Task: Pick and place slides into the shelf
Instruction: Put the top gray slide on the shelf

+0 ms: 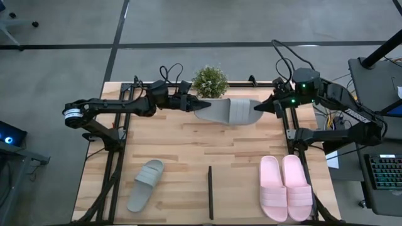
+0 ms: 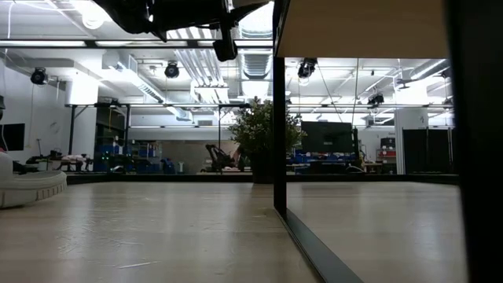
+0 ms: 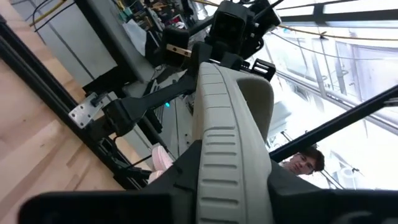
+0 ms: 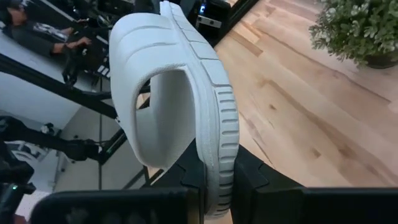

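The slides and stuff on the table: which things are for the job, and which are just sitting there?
For the job:
- grey-green slide held up by both arms
- second grey-green slide
- pink pair
- shelf panel

Just sitting there:
- potted plant
- keyboard beside the table

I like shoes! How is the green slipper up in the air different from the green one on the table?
The lifted slide hangs between the left gripper and right gripper, near the plant. The other slide lies flat on the table, untouched. Both are grey-green with one strap.
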`<state>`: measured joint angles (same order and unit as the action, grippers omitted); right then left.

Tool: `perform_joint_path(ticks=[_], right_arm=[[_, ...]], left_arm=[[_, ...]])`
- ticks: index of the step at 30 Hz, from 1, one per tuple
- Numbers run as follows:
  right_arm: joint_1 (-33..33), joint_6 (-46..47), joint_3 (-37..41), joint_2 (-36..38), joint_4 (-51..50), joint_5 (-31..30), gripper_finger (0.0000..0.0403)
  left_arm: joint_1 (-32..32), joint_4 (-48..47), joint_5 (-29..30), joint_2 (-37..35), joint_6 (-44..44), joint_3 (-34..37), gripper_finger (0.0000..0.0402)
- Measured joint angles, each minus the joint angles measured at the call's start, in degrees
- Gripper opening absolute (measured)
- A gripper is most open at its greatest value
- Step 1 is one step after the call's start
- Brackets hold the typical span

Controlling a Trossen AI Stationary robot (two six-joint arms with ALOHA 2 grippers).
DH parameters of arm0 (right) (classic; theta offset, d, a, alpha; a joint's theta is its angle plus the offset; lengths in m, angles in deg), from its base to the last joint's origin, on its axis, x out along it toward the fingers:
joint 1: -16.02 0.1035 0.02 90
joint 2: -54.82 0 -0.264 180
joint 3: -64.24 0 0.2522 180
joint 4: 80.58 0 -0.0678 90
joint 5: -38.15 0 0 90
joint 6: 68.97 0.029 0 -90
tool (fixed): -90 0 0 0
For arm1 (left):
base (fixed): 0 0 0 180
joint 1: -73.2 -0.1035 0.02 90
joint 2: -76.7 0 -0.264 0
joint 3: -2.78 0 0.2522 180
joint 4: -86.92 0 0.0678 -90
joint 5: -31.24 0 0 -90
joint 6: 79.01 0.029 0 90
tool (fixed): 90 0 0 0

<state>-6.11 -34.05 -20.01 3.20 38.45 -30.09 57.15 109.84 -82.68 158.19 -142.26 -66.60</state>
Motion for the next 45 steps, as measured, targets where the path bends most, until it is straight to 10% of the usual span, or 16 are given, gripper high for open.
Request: perform_joint_path(ticks=[10,32,45], right_arm=[[-0.2,-2.0,-2.6,-1.7,-1.4,-3.1,0.0101],[-4.0,-3.3,-5.2,0.0,0.1,-9.8,0.0113],[-5.7,-4.0,-5.7,-0.6,0.3,-8.5,0.0121]], left_arm=[[3.0,1.7,0.2,0.0,0.4,0.6,0.0046],[19.0,-0.4,27.2,0.1,3.8,1.3,0.0043],[28.0,-1.4,52.6,0.0,3.7,1.5,0.0043]])
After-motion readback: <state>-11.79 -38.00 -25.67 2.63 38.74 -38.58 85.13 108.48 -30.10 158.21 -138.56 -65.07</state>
